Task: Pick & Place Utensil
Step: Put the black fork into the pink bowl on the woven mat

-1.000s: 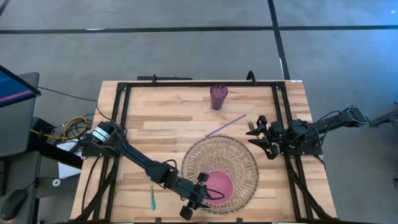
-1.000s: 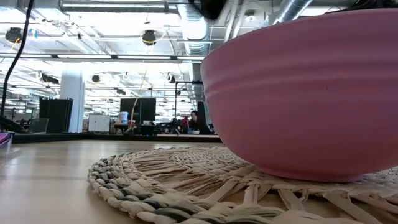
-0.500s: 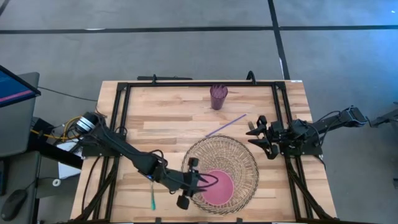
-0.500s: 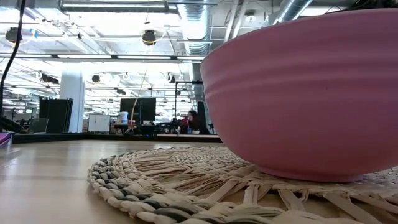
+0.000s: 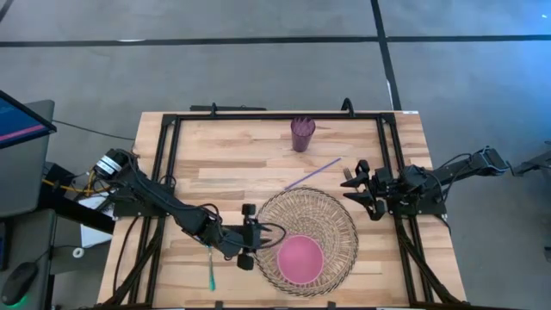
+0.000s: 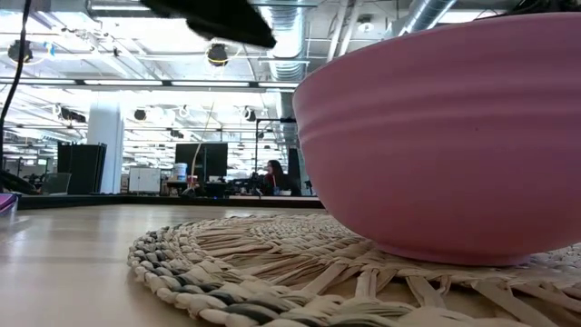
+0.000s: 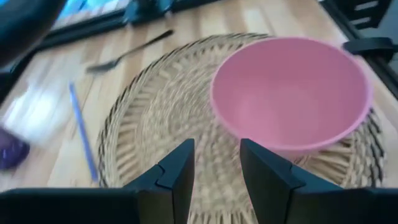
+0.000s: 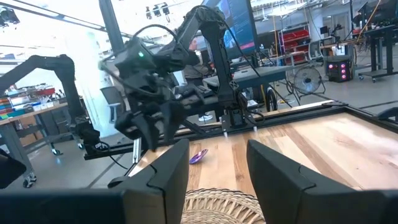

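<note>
A pink bowl [image 5: 300, 257] stands on a round woven mat [image 5: 320, 215]; it fills the low view [image 6: 445, 136] and shows in the left wrist view [image 7: 289, 93]. A thin purple stick [image 5: 312, 174] lies on the wood beyond the mat's far edge. A teal utensil [image 5: 209, 274] lies near the table's near left part. A fork [image 7: 124, 55] lies past the mat by the right gripper. My left gripper [image 5: 250, 234] hovers open at the mat's left edge, pointing at the bowl [image 7: 214, 168]. My right gripper [image 5: 365, 191] waits open at the mat's right side.
A purple cup [image 5: 302, 133] stands upright near the table's far edge. A black frame [image 5: 168, 155] runs round the tabletop. Bare wood lies left of the mat and between the mat and the cup. A person sits far off in the room [image 6: 272, 173].
My left gripper has drawn back from the bowl's near left rim, moving toward the table's left and far side, and now stands at the mat's left edge. The bowl has stayed in place on the mat.
</note>
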{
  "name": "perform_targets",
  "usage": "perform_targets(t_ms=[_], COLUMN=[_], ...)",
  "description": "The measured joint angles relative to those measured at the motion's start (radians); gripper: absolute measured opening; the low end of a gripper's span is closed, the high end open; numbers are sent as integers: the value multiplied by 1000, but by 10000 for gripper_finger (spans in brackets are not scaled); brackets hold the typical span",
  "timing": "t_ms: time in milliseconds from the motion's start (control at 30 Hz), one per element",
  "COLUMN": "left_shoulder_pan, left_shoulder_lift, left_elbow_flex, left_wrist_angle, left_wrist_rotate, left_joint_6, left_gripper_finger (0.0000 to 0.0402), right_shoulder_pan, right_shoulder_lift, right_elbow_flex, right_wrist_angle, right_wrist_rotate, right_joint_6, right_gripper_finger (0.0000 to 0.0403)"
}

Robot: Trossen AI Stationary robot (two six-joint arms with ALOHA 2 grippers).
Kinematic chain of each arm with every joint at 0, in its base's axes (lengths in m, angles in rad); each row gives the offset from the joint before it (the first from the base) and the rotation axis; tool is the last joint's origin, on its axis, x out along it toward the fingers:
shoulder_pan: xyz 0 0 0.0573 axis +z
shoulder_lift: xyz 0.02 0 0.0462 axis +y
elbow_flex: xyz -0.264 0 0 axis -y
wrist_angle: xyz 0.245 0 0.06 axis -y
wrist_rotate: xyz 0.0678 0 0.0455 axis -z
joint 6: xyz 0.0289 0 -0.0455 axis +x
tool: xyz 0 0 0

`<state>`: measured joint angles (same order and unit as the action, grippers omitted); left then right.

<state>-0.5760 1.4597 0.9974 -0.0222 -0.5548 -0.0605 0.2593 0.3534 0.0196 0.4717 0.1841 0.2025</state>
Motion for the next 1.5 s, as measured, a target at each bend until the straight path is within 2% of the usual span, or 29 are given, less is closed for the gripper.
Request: perform_targets(t_ms=[200,400,667,867,1000,1167,1367,1433,1500], left_shoulder_pan=[0,2,40,81,111,128,120,115,108], left_shoulder_lift=[-43,-66,-66,-66,-65,-65,-64,-64,-64], left_elbow_flex=[-98,-173,-194,-194,-194,-194,-194,-193,-193], left_wrist_angle=[3,2,8,13,20,24,53,66,84], left_wrist_rotate=[-33,-52,-57,-122,-126,-126,-71,-39,-11], left_joint_6=[-150,-218,-244,-245,-259,-296,-297,-296,-296], left_gripper_finger=[131,131,131,131,131,131,131,131,131], right_shoulder_pan=[0,0,0,2,2,21,81,101,119], right_shoulder_lift=[0,0,0,6,39,156,419,500,566], right_elbow_flex=[0,0,0,0,16,93,235,311,396], right_wrist_angle=[0,0,0,3,6,0,-23,-102,-262], right_wrist_rotate=[0,0,0,0,0,0,36,94,172], right_joint_6=[0,0,1,1,30,35,-12,-21,12], right_gripper_finger=[154,154,154,154,154,154,154,154,154])
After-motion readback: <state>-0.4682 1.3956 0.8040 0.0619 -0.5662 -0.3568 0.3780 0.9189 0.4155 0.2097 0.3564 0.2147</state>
